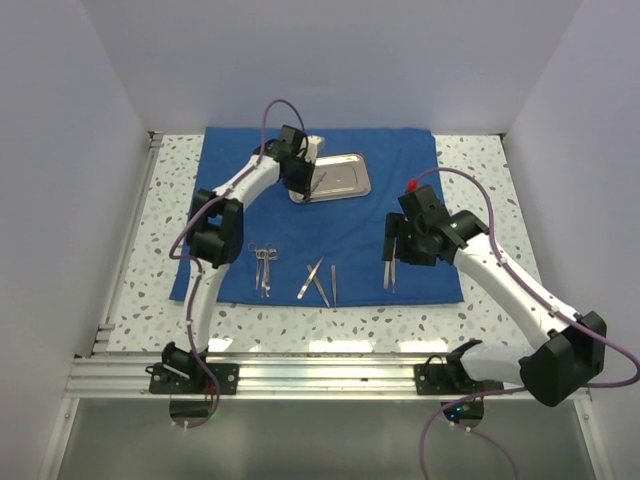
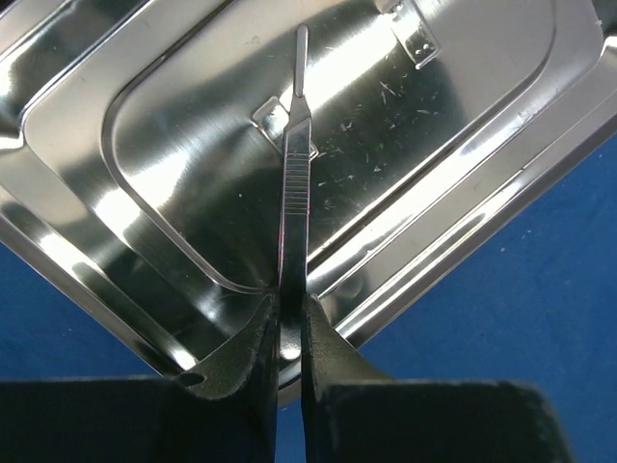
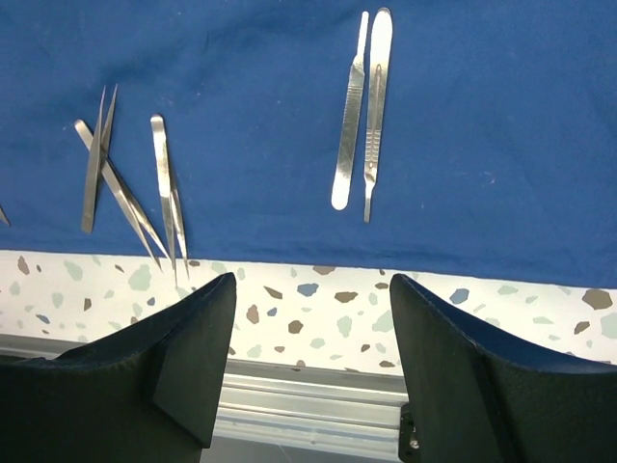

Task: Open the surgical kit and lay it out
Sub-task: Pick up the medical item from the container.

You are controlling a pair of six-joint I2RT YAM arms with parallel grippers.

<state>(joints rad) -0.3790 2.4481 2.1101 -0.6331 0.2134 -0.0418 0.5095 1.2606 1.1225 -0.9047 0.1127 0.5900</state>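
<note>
Your left gripper [image 2: 289, 333] is clenched on the slim ridged steel scalpel handle [image 2: 295, 183], pinching its near end over the shiny rectangular steel tray [image 2: 145, 125]. This is the relation your next move turns on: in the left wrist view the handle's long axis runs straight out from the fingertips toward 12 o'clock, in line with the gripper, not across it. My read is that it will swing like a pointer if you rotate the wrist, so lift before you turn.

From above, the tray sits at the 12 o'clock end of the royal-blue cloth drape [image 1: 400, 170], which lies spread on the speckled desk [image 1: 480, 170]. The laid-out row lies at 6 o'clock from the tray, along the near edge of the cloth. Your left arm is the nearer one to the tray; the right arm is well apart from it, off at 4 o'clock.

Your right gripper [image 3: 312, 289] is released, fingers wide with nothing between them, hanging over the near edge of the cloth. The pair of flat steel handles [image 3: 363, 106] lies at 12 o'clock from it, side by side and pointing the long way toward it. The pointed steel tweezers [image 3: 166, 183] are off at 10 o'clock.

Only the left wrist view proves the pinch; the overhead camera shows an arm over the tray and little more. Only the overhead view shows the ring-handled steel forceps [image 1: 264, 268] at the 9 o'clock end of the row, and the gaps where this handle could go
</note>
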